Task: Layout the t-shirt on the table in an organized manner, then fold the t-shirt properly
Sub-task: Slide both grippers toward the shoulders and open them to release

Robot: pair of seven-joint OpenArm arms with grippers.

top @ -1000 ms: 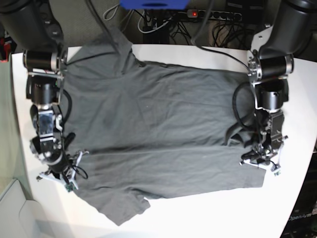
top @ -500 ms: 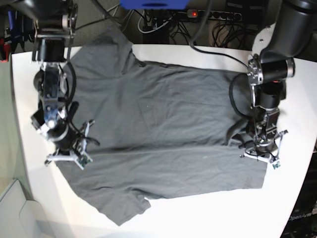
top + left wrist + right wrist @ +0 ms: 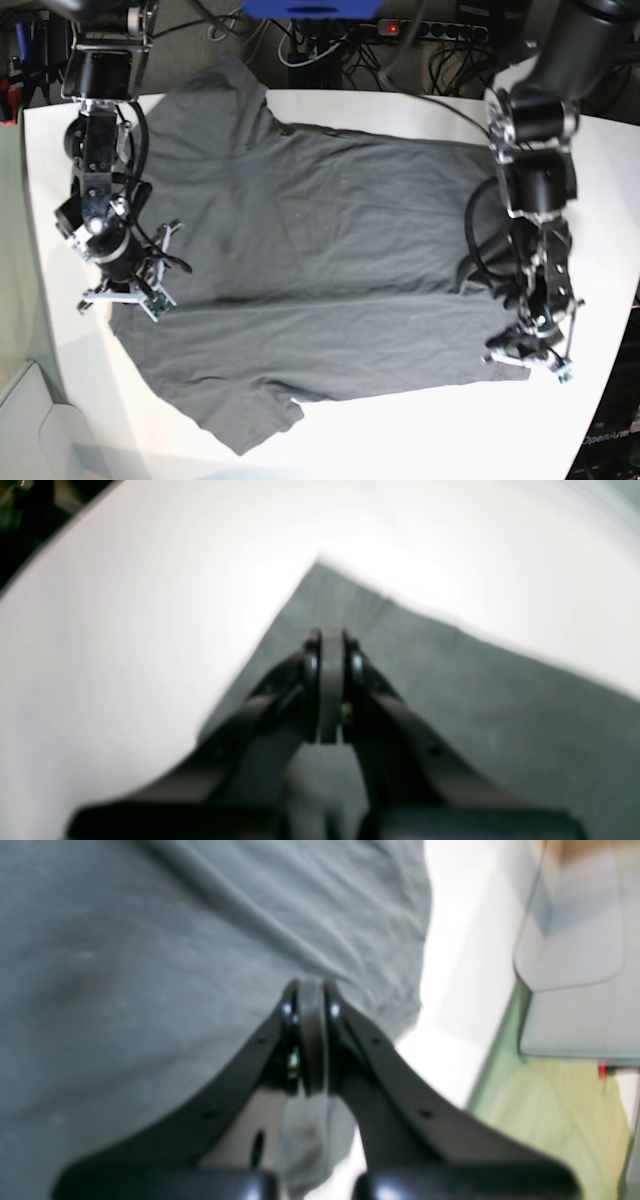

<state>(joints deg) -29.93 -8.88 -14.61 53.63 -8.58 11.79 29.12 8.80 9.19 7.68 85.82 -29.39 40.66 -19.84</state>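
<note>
Lying where: t-shirt (image 3: 330,270) spread flat on the white bench (image 3: 420,430), filling most of it.
Look: plain dark charcoal-grey, short-sleeved, lightly creased.
Long axis: side to side in the base view; sleeves towards its left, hem to its right.
Left gripper (image 3: 528,352): clenched over the hem corner.
Right gripper (image 3: 128,296): clenched at the edge between the sleeves.

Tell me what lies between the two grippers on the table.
Base view: only the spread t-shirt spans from right gripper to left gripper; nothing else on it.
</note>
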